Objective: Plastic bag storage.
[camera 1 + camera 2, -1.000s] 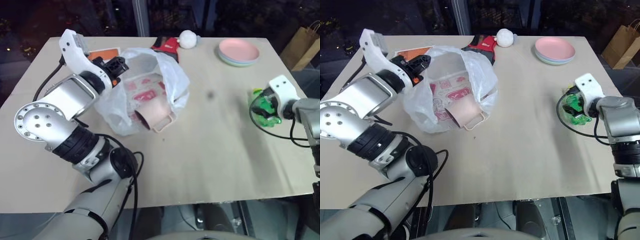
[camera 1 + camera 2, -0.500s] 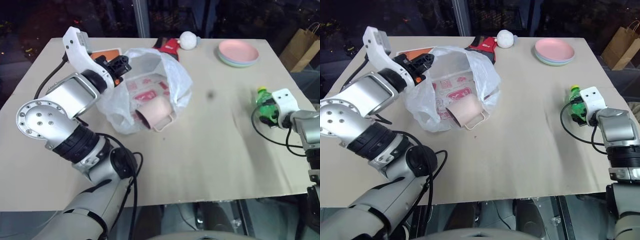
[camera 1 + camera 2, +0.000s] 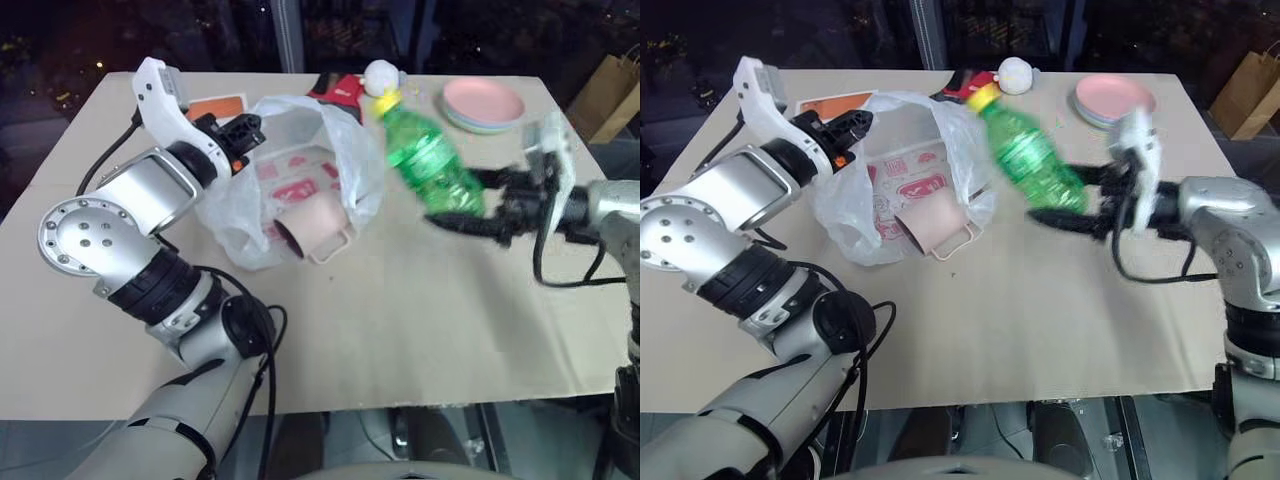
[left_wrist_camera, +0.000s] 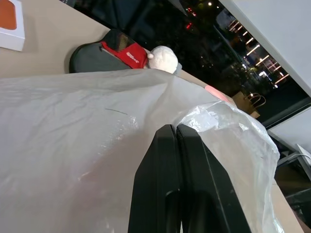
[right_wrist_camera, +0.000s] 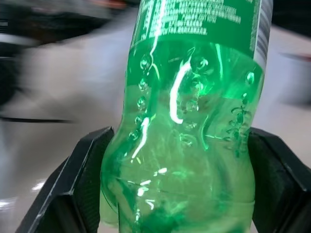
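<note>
The plastic bag (image 3: 345,165), thin white film with red print, lies open on the table's left half. A pink cup (image 3: 312,226) rests on its side in the bag's mouth. My left gripper (image 3: 247,127) is shut on the bag's upper rim, and in the left wrist view its fingers (image 4: 167,160) pinch the film (image 4: 73,126). My right gripper (image 3: 462,202) is shut on the lower part of a green bottle (image 3: 428,165) with a yellow cap. It holds the bottle in the air just right of the bag, cap tilted up and away. In the right wrist view the bottle (image 5: 187,121) sits between both black fingers (image 5: 73,189).
Stacked pink plates (image 3: 484,103) sit at the far right of the table. A red and black item (image 3: 338,90) and a white ball (image 3: 378,73) lie behind the bag, an orange card (image 3: 214,107) at far left. A brown paper bag (image 3: 606,92) stands off the table.
My right arm has lifted the green bottle from the table's right edge and swung it left toward the bag, turning the gripper sideways. The left gripper keeps its hold on the bag.
</note>
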Controlling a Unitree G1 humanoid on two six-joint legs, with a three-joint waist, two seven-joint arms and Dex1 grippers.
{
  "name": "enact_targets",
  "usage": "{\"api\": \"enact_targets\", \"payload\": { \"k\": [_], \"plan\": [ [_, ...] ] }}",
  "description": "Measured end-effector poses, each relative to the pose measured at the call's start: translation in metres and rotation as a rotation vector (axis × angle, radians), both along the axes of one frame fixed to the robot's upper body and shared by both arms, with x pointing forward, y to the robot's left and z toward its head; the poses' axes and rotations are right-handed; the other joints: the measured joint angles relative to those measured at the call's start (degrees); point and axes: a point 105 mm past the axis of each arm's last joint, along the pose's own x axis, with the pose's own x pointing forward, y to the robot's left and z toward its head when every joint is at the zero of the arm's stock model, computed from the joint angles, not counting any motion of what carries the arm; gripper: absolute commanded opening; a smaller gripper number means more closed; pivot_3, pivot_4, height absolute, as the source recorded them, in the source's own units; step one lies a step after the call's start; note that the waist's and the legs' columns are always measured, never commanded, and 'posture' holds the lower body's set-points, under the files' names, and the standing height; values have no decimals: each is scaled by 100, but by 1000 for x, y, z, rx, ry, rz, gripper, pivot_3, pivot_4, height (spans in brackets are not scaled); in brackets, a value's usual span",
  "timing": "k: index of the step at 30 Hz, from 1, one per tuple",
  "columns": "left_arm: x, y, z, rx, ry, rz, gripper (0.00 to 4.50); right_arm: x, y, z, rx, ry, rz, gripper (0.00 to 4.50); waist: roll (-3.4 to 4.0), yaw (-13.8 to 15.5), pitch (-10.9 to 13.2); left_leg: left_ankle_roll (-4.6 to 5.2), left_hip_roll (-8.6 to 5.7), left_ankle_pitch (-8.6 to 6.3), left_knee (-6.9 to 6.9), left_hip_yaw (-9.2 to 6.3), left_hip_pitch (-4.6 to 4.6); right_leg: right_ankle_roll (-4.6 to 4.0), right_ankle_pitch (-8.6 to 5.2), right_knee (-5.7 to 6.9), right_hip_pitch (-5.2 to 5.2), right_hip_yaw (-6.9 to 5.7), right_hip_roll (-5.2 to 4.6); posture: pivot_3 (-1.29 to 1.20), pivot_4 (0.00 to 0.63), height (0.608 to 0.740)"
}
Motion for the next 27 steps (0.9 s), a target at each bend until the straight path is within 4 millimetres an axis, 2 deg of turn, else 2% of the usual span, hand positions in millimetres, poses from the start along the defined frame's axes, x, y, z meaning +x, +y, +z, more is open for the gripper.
{"api": "enact_targets", "payload": {
  "k": [2,4,6,9,13,18,19,20,22,24,27],
  "plan": [
    [0,-4,-1,9,-1,-18,0,-4,17,-14,-21,57,31,3182,0,3,0,1,-1,0,8,-2,1,0,0,14,0,-2,0,0,150,740],
    [-1,-7,-3,12,-3,-40,0,5,25,-26,-59,80,-24,3182,0,1,0,3,-2,-2,11,-1,4,-1,1,20,0,-1,-1,0,150,740],
    [-7,-13,-7,15,-29,-94,0,25,37,-51,-100,176,-140,3182,-1,-6,-1,2,-1,0,12,-3,4,-1,1,28,-2,-1,0,0,150,740],
    [-13,-23,-9,40,-52,-160,0,42,46,-61,-104,262,-237,3182,0,-31,0,-23,-1,15,12,-1,2,-5,0,50,-18,6,1,0,150,740],
    [-24,-32,-11,65,-92,-234,0,65,67,-62,-91,345,-334,3182,0,-43,0,-25,0,17,10,2,-1,-9,-3,63,-31,11,2,0,150,740],
    [-26,-30,-22,81,-61,-234,0,87,96,-37,28,406,-387,3182,0,-41,0,-5,0,5,10,4,0,-9,-2,71,-33,11,2,0,150,740],
    [-26,-29,-26,87,-50,-234,0,91,104,-30,55,418,-393,4195,0,-41,0,-5,0,5,10,3,0,-9,-3,72,-34,11,2,0,150,740],
    [-25,-31,-29,94,-37,-236,0,100,110,-23,86,424,-420,4471,0,-42,-1,-5,0,5,10,4,1,-9,-3,73,-34,11,2,0,150,740],
    [-25,-34,-33,100,-26,-245,0,109,117,-17,107,409,-459,4471,-1,-30,-2,-5,0,5,10,2,0,-9,-2,73,-34,7,2,0,150,740],
    [-22,-32,-33,91,-33,-229,0,126,126,-25,126,406,-538,4471,-2,-44,-8,-5,-1,5,8,11,9,-9,-2,73,-31,16,1,0,150,740],
    [-19,-33,-48,88,9,-229,0,150,122,-63,100,445,-698,4471,-2,-35,-7,-5,-1,5,8,11,3,-9,-2,72,-33,16,1,0,150,740]
  ]
}}
